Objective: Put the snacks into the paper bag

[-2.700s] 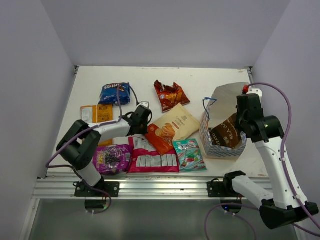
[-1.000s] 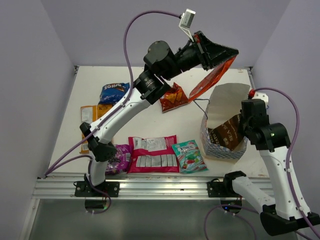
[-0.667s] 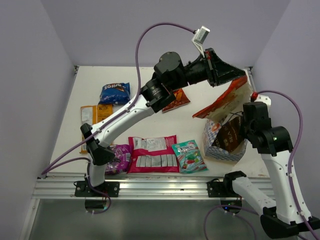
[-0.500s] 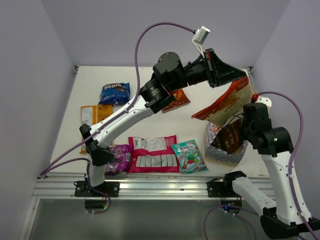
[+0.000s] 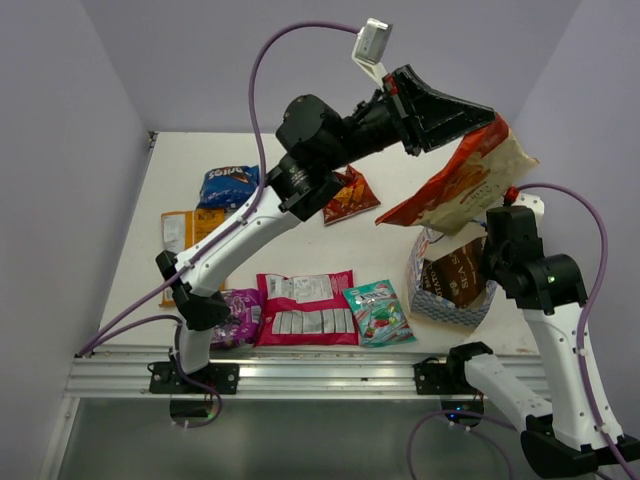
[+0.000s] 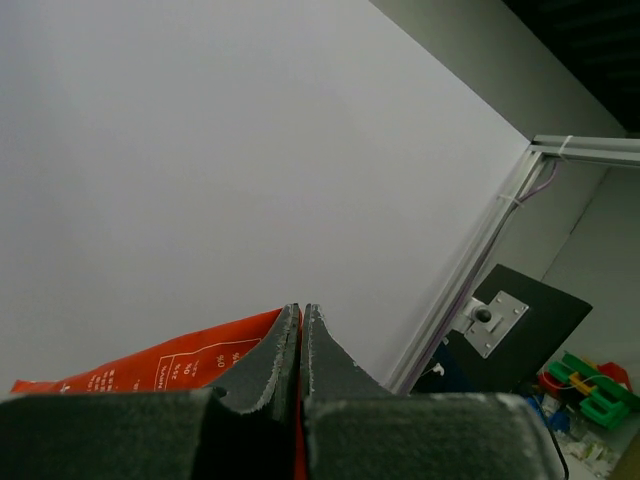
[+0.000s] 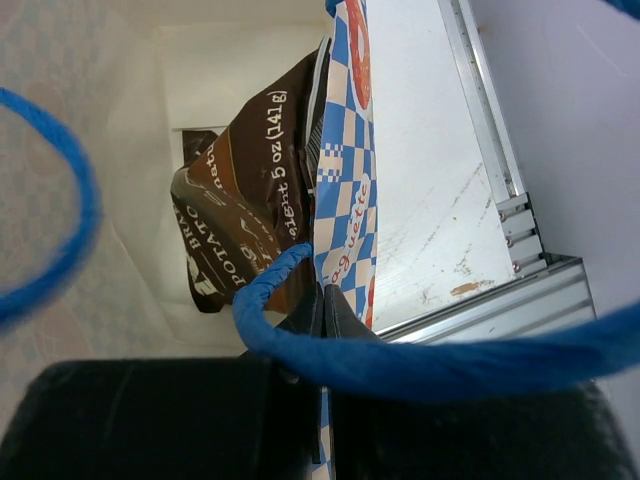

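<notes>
My left gripper (image 5: 490,117) is raised high and shut on the top edge of an orange-and-cream snack packet (image 5: 458,185), which hangs tilted above the paper bag (image 5: 440,300). In the left wrist view the fingers (image 6: 285,345) pinch the orange packet (image 6: 170,365). My right gripper (image 5: 492,260) is shut on the bag's right wall; its wrist view shows the jaws (image 7: 322,300) clamping the blue-checked wall (image 7: 345,170). A brown packet (image 7: 245,215) stands inside the bag. Blue (image 5: 228,186), red (image 5: 345,195), orange (image 5: 188,228), purple (image 5: 237,320), pink (image 5: 305,308) and teal (image 5: 380,312) packets lie on the table.
A blue string handle (image 7: 262,292) loops across the right gripper's fingers. White walls close in the table (image 5: 250,250) on three sides, and a metal rail (image 5: 300,375) runs along the near edge by the arm bases.
My left arm lifted the orange-and-cream packet off the table and swung it right over the bag, then raised it slightly higher. My right gripper kept its hold on the bag.
</notes>
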You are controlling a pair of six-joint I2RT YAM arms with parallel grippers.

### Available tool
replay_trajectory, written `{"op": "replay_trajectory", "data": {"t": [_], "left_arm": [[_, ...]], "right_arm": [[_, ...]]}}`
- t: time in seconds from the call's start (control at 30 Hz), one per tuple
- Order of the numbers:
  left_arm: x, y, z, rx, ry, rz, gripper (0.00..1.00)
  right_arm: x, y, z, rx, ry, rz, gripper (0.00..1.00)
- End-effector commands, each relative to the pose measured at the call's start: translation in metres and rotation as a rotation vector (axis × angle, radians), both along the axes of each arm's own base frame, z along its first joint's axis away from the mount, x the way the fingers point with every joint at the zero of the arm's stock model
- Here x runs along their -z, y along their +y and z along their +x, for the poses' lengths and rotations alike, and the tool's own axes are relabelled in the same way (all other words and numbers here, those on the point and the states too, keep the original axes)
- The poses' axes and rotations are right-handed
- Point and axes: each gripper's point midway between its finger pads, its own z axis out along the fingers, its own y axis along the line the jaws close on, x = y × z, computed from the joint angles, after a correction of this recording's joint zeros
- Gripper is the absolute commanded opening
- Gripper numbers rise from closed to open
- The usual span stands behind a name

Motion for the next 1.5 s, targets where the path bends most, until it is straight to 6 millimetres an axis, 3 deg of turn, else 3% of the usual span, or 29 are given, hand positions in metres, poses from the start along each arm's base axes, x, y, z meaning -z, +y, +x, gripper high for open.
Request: {"op": "replay_trajectory", "data": {"t": [0.0, 0.23, 0.27, 0.33, 0.37, 0.43, 0.47, 0.63, 0.67, 0.7, 0.73, 0.83, 0.87, 0.93, 0.97, 1.0, 1.03, 1.07, 1.1, 1.17, 1.2, 1.27, 1.33, 1.4, 1.43, 1.47], "left_arm": [[-0.041, 0.027, -0.020, 0.037, -0.060, -0.154, 0.00], [-0.013, 0.005, -0.018, 0.069, -0.021, -0.085, 0.00], [0.007, -0.006, -0.013, 0.063, -0.006, -0.036, 0.00], [0.024, -0.009, -0.016, 0.072, 0.006, 0.006, 0.00], [0.049, -0.017, -0.013, 0.071, 0.033, 0.062, 0.00], [0.070, -0.020, -0.013, 0.069, 0.048, 0.094, 0.00], [0.092, -0.023, -0.014, 0.062, 0.072, 0.136, 0.00], [0.140, -0.033, -0.002, -0.048, 0.070, 0.257, 0.01], [0.144, -0.036, 0.001, -0.069, 0.060, 0.278, 0.07], [0.155, -0.039, 0.010, -0.107, 0.072, 0.329, 0.27], [0.148, -0.040, 0.013, -0.147, 0.020, 0.336, 0.43], [0.177, -0.045, 0.043, -0.321, -0.015, 0.494, 0.95], [0.162, -0.039, 0.049, -0.380, -0.036, 0.490, 0.96], [0.159, -0.018, 0.074, -0.570, -0.071, 0.541, 0.97], [0.137, 0.005, 0.076, -0.647, -0.084, 0.514, 0.97], [0.127, 0.027, 0.090, -0.781, -0.064, 0.503, 0.97], [0.139, 0.043, 0.099, -0.868, -0.070, 0.546, 0.99], [0.124, 0.074, 0.101, -0.961, -0.044, 0.527, 1.00], [0.139, 0.104, 0.118, -1.127, 0.023, 0.595, 1.00], [0.182, 0.138, 0.132, -1.270, 0.094, 0.757, 1.00], [0.227, 0.162, 0.133, -1.332, 0.120, 0.960, 1.00], [0.300, 0.187, 0.133, -1.358, 0.261, 1.144, 1.00], [0.396, 0.223, 0.103, -1.297, 0.376, 1.417, 1.00], [0.457, 0.234, 0.070, -1.160, 0.457, 1.543, 1.00], [0.508, 0.260, 0.045, -1.128, 0.511, 1.657, 1.00], [0.522, 0.269, 0.033, -1.096, 0.541, 1.669, 1.00]], "right_arm": [[-0.004, 0.001, -0.004, 0.009, -0.002, 0.018, 0.00], [-0.003, 0.000, -0.004, 0.008, 0.002, 0.009, 0.00], [-0.002, 0.000, -0.003, 0.008, 0.004, 0.007, 0.00], [-0.001, -0.001, -0.004, 0.010, 0.002, 0.007, 0.00], [-0.001, -0.001, -0.004, 0.009, 0.000, 0.007, 0.00], [-0.001, -0.001, -0.004, 0.008, -0.003, 0.006, 0.00], [-0.002, -0.001, -0.004, 0.008, -0.004, 0.007, 0.00], [-0.001, 0.000, -0.003, 0.001, -0.004, 0.007, 0.00], [-0.001, 0.001, -0.002, -0.001, -0.002, 0.009, 0.00], [-0.001, 0.001, -0.002, -0.003, -0.001, 0.009, 0.00], [-0.001, 0.001, -0.002, -0.005, -0.001, 0.009, 0.00], [-0.001, 0.002, -0.001, -0.008, -0.001, 0.011, 0.00], [-0.001, 0.002, -0.001, -0.008, 0.000, 0.011, 0.00], [-0.001, 0.003, -0.001, -0.013, -0.001, 0.013, 0.00], [0.000, 0.003, -0.001, -0.016, 0.000, 0.014, 0.00], [0.000, 0.004, -0.001, -0.018, 0.002, 0.016, 0.00], [0.000, 0.004, -0.001, -0.021, 0.004, 0.015, 0.00], [0.000, 0.004, 0.000, -0.018, 0.002, 0.016, 0.00], [0.000, 0.005, 0.001, -0.023, 0.003, 0.018, 0.00], [0.000, 0.005, 0.002, -0.027, 0.002, 0.017, 0.00], [0.000, 0.005, 0.002, -0.028, 0.002, 0.018, 0.00], [0.000, 0.005, 0.002, -0.033, 0.001, 0.017, 0.00], [0.000, 0.006, 0.003, -0.037, 0.001, 0.018, 0.00], [0.000, 0.008, 0.004, -0.045, 0.002, 0.022, 0.00], [0.000, 0.008, 0.003, -0.048, 0.002, 0.025, 0.00], [0.000, 0.009, 0.003, -0.055, 0.004, 0.026, 0.00]]}}
